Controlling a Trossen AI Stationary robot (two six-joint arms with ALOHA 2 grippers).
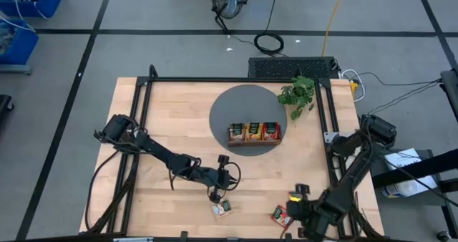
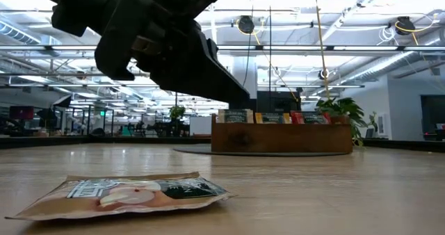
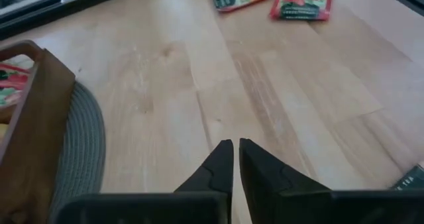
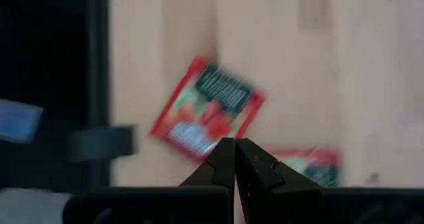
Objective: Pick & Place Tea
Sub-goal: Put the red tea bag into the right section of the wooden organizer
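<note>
From above, the left end effector (image 1: 215, 195) hangs just beside a pale sachet (image 1: 222, 209) near the tabletop's (image 1: 172, 113) front edge; the right end effector (image 1: 295, 217) hangs by a red sachet (image 1: 280, 215) at the front right corner. Wooden tray (image 1: 254, 133) sits mid-table, grey mat around. Both wrist views show fingers clenched, empty. Low view: the pale sachet (image 2: 132, 192) lies flat.

Light wooden table (image 1: 179, 113), black-framed, carrying:
- round grey mat (image 1: 229, 106), lying at the table's far middle;
- green leafy plant (image 1: 299, 95), sitting just beside the mat;
- beige tea sachet (image 1: 222, 209), lying flat well nearer than the mat;
- red tea sachets (image 1: 280, 215), lying near the beige one.
</note>
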